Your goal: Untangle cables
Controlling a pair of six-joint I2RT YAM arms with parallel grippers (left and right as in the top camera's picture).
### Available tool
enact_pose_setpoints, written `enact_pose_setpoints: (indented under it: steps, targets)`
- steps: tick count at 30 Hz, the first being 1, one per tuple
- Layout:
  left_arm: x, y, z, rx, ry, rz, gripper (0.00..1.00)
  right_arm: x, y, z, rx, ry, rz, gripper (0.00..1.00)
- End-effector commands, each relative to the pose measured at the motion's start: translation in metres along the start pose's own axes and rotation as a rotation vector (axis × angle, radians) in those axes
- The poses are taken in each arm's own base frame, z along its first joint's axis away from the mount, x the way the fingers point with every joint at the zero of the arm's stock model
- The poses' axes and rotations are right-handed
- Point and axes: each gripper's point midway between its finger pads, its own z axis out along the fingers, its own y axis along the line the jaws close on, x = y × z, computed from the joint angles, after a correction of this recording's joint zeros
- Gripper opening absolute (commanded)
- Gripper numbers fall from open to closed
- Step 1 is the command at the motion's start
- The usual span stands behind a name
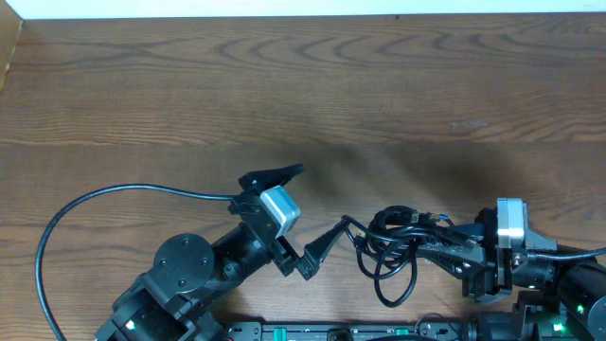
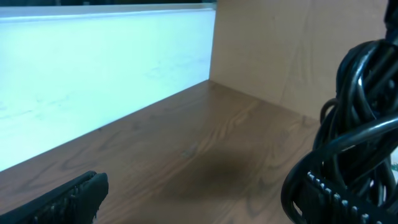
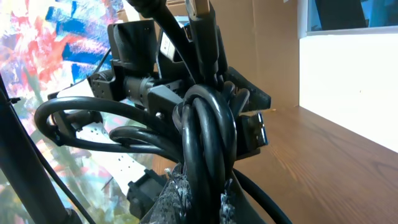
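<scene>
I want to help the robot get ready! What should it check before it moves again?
1. Right end effector shut on the cables: ok.
2. Left end effector open wide: ok.
3. Bundle sitting between the left fingers: not ok, it is beside one fingertip.
4. Knot loosened: not ok, the cords are bunched together.
5. Which cord to pull first: cannot tell.

PLACE: a robotics lab test bench is indicated; the wider room cannot be made out | EVIDENCE: a left arm [image 1: 185,265] and a right arm [image 1: 568,284] are set at the near edge of a wood-grain table [image 1: 303,85] | ENCLOSURE: the table is bounded by a white board [image 2: 93,74] and a brown panel [image 2: 280,50] | BACKGROUND: a paint-splashed backdrop [image 3: 56,37] is seen from the right wrist
</scene>
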Motion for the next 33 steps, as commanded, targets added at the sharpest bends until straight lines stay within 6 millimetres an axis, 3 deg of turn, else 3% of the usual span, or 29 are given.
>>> enact_pose_setpoints:
  steps: [1, 11, 20, 24, 28, 33]
  targets:
    - [-0.010, 0.011, -0.003, -0.061, -0.025, 0.008, 0.98, -0.006, 0.006, 0.000, -0.005, -0.003, -0.021, 0.03]
    - [-0.004, -0.067, -0.017, 0.400, -0.015, 0.117, 0.98, -0.002, -0.006, -0.001, 0.038, -0.011, 0.008, 0.02]
    - [-0.021, -0.072, -0.034, 0.407, -0.097, 0.162, 0.97, 0.001, -0.020, -0.007, 0.098, -0.008, 0.056, 0.01]
    - [-0.026, -0.057, -0.037, 0.307, -0.116, 0.167, 0.97, 0.002, -0.019, -0.008, 0.093, 0.000, 0.053, 0.01]
    - [-0.024, -0.020, -0.028, 0.088, -0.094, 0.098, 0.97, 0.004, -0.017, -0.008, 0.082, 0.009, 0.051, 0.01]
    - [-0.027, 0.012, -0.028, -0.090, -0.104, 0.003, 0.98, 0.004, -0.006, -0.007, 0.036, 0.036, -0.012, 0.01]
